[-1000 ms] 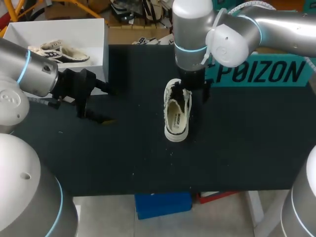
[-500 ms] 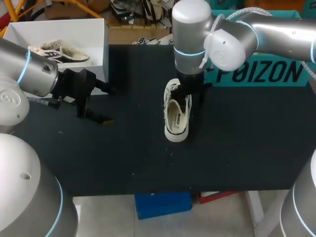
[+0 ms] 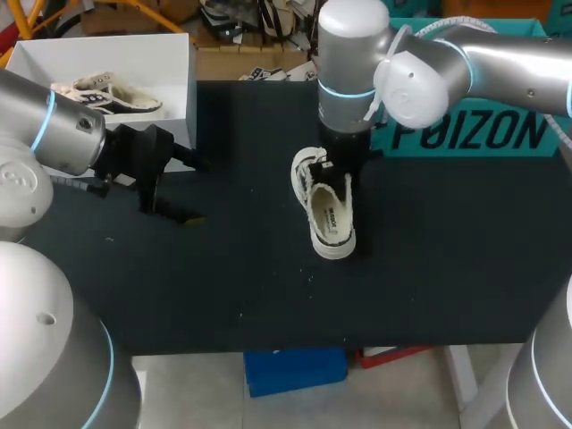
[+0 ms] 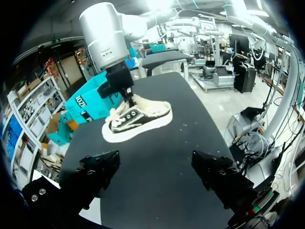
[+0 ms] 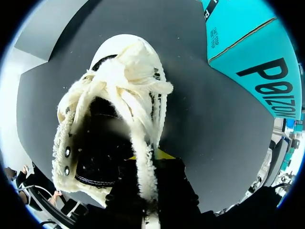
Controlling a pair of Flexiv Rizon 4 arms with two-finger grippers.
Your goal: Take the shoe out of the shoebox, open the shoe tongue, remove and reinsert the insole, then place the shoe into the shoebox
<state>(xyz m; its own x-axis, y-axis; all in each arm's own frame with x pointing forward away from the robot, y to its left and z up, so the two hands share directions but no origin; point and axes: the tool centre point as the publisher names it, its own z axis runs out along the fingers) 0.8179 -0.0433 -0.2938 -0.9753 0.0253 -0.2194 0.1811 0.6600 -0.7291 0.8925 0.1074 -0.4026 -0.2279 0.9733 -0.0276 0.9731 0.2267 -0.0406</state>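
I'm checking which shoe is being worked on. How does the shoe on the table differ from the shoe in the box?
The shoe on the table stands on its sole, opening upward; the shoe in the box shows its side, inside the white box. The right gripper pinches the shoe on the table's fleecy edge; nothing touches the shoe in the box. Both are cream with black markings.

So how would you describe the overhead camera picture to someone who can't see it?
The right gripper grips the rim of a cream shoe standing mid-way across the black table. The left gripper hangs open near a white shoebox holding a second shoe.
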